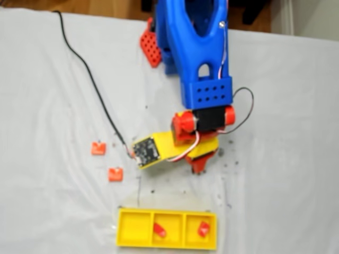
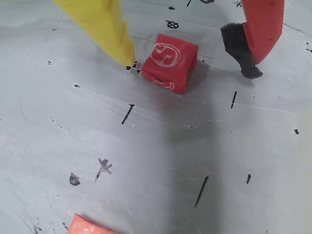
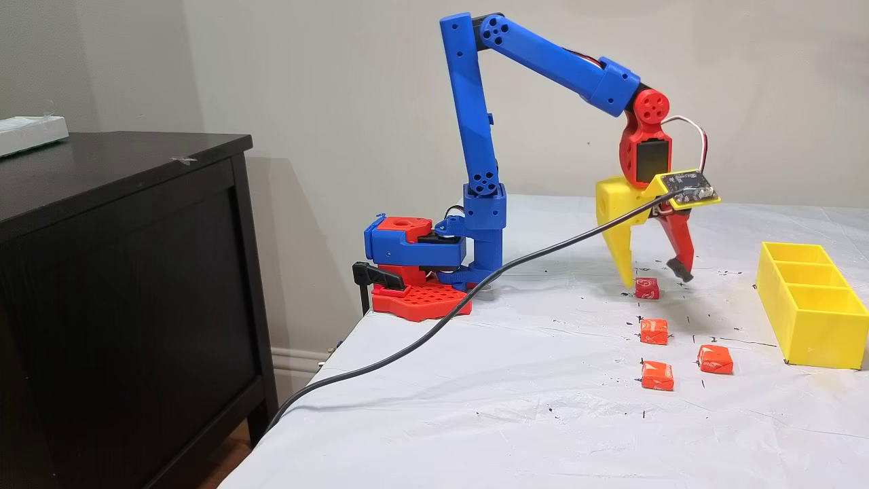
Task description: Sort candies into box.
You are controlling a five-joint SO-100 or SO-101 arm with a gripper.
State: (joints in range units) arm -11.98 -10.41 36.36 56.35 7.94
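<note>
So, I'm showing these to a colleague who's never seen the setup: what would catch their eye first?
Probably the bright blue arm, bent over the white table with its open gripper straddling a red candy; the yellow finger almost touches it. Next, the yellow box at the table edge, holding two red candies, and the orange candies lying loose nearby.

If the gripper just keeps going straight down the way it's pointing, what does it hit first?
Most likely the red candy, which sits on the table between the open fingers of the gripper. The yellow finger already looks almost at the table beside it, so it may touch the table first.
</note>
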